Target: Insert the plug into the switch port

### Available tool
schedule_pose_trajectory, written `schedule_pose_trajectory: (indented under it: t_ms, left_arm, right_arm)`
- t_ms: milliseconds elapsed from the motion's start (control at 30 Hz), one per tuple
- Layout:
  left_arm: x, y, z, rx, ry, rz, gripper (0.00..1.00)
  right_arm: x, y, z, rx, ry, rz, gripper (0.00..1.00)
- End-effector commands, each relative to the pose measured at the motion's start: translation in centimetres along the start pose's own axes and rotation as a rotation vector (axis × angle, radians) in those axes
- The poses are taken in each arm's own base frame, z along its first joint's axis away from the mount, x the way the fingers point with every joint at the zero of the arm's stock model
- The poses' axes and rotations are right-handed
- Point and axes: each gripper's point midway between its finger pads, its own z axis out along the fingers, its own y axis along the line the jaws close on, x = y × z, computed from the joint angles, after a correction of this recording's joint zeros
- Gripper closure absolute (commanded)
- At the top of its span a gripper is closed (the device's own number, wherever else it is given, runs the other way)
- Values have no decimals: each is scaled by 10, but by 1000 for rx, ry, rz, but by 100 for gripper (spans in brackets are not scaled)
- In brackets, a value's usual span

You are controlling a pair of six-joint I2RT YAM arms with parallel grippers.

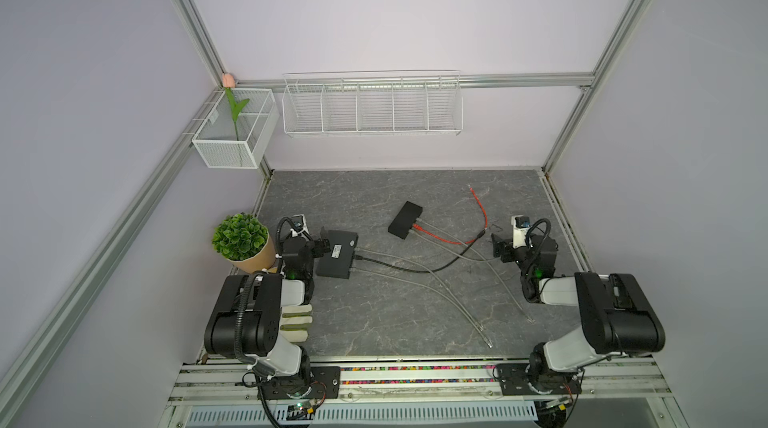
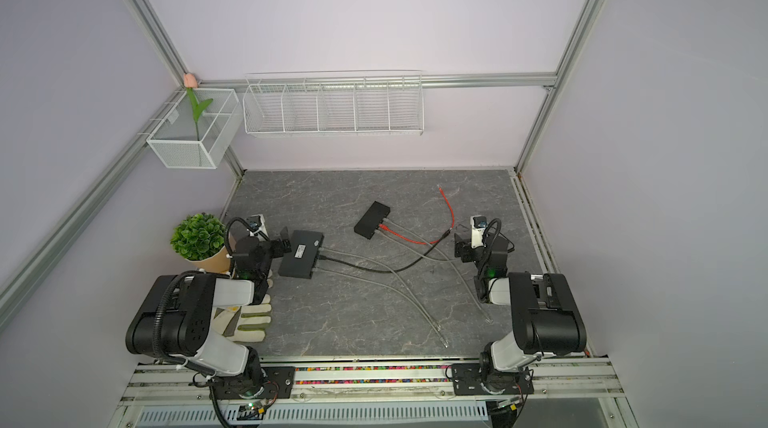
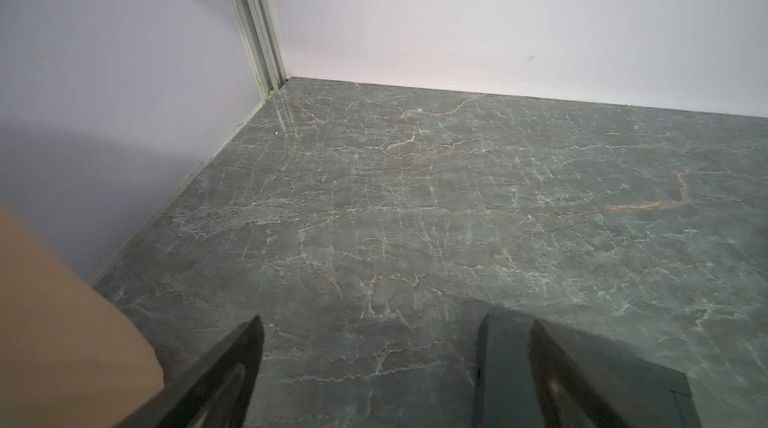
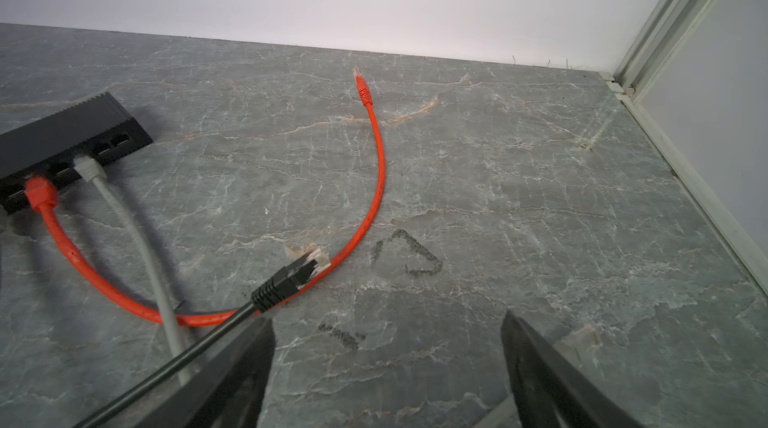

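The left gripper (image 3: 395,330) gapes wide, gripping nothing, beside a paper pot (image 1: 255,260) of green foliage. Above it, a mesh basket (image 1: 226,154) holds one tulip (image 1: 235,112). At centre is the black switch (image 4: 70,135). The black plug (image 4: 301,270) lies on the table (image 4: 540,197) beside a red cable (image 4: 376,181), just ahead of the right gripper (image 4: 386,322), likewise spread wide and empty.

Pale lilac walls (image 1: 395,10) are boxing in a grey marble-look tabletop (image 1: 374,314), aluminium framing (image 1: 519,80) is running along the corners, and a white wire rack (image 1: 372,108) is hanging on the back wall.
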Motion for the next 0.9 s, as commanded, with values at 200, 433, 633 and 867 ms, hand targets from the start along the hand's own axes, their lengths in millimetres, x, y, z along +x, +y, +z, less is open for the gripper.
schedule_pose_trajectory:
  t_ms: [200, 433, 633, 867]
  left_arm:
    - [-11, 6, 2, -27, -25, -13, 0]
    - [-11, 6, 2, -25, -24, -13, 0]
    - [-12, 6, 2, -25, -27, -13, 0]
    - [-12, 6, 2, -27, -27, -11, 0]
  right_arm:
    - [-6, -1, -3, -15, -31, -8, 11]
    - [-7, -1, -3, -16, -32, -8, 11]
    - [-6, -1, -3, -16, -31, -8, 11]
    - [-7, -1, -3, -16, -34, -9, 11]
